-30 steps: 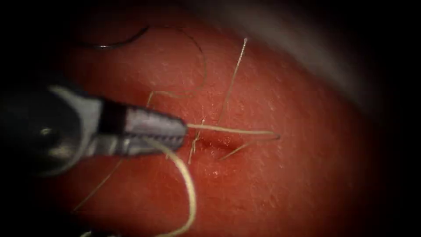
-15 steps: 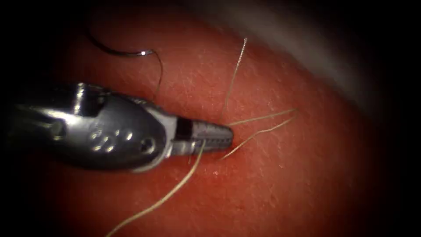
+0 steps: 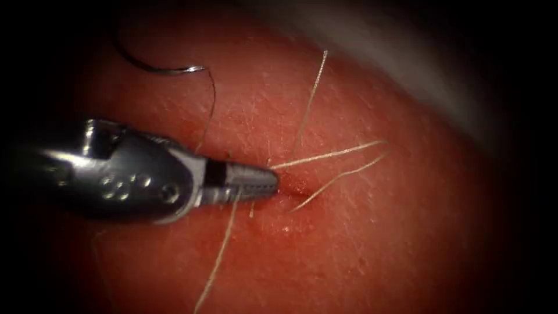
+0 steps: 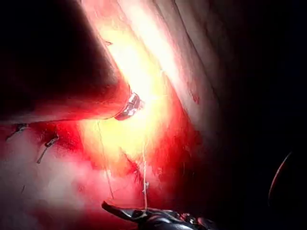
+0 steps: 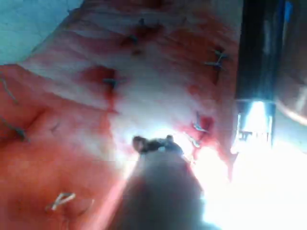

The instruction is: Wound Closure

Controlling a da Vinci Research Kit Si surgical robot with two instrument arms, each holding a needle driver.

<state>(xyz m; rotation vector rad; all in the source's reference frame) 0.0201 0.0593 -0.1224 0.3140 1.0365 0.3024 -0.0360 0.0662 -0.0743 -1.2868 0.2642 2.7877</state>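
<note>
Steel needle lying free, thread clamped leftward

The curved needle lies free on the tissue at about eleven o'clock, out of the flesh. Pale thread fans from the cut toward two o'clock, another strand running down to six

Teal flat surface in bkgd; pale grey blurred band, can't ID.
</note>
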